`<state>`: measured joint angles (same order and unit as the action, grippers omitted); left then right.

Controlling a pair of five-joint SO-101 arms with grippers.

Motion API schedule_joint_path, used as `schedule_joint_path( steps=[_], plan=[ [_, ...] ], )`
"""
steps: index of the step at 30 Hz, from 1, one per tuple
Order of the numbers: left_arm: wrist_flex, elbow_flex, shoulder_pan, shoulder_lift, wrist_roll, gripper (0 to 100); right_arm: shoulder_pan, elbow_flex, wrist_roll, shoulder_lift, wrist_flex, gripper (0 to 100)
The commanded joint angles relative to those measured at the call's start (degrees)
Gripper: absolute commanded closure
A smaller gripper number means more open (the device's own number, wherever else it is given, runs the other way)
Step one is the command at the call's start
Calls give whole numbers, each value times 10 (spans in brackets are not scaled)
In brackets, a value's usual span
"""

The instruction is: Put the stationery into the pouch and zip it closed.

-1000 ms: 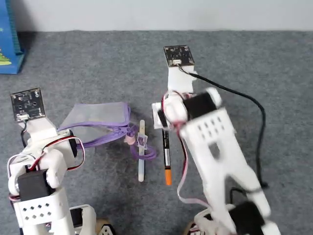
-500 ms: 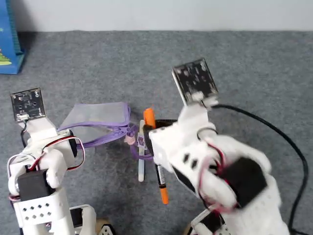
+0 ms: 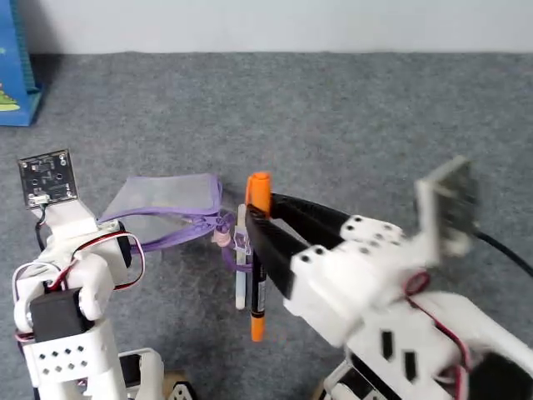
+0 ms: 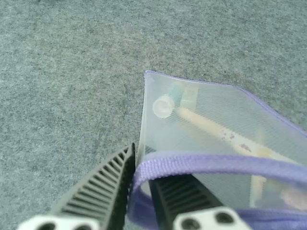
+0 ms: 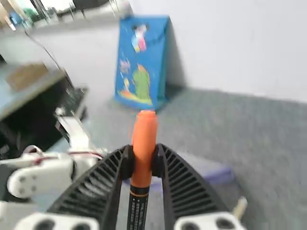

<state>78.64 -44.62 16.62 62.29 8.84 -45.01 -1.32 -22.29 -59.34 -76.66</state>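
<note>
While pinching the pouch rim toward the table's left edge with the left gripper, clamps the marker in the right gripper above the middle. Likely loading; next calls for aiming into the mouth.

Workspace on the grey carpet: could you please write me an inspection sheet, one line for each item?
Surface: grey carpet, flat.
Job's things: purple pouch with a pencil-like item inside; orange-capped marker; pale pen lying beside the pouch.
Clutter: nothing seen.
Hands: left hand shut on the pouch's zip edge; right hand shut on the marker.
Cables: black cable by the right arm.
Surroundings: blue bag; pale wall.
</note>
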Motion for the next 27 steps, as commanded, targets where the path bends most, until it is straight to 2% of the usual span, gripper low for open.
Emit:
schedule_joint_path(
  steps=[1, 6, 14, 21, 27],
  plan=[
    [2, 25, 2, 3, 8, 990, 0, 4, -17, -22, 43, 991],
    [2, 25, 3, 3, 8, 990, 1, -131, -16, -114, 153, 991],
    [2, 25, 3, 3, 8, 990, 1, -361, 10, -232, 421, 991],
    [2, 25, 3, 3, 8, 990, -1, -487, 11, -203, 616, 991],
    [2, 25, 3, 3, 8, 990, -2, -551, 64, -109, 800, 991]
  ],
)
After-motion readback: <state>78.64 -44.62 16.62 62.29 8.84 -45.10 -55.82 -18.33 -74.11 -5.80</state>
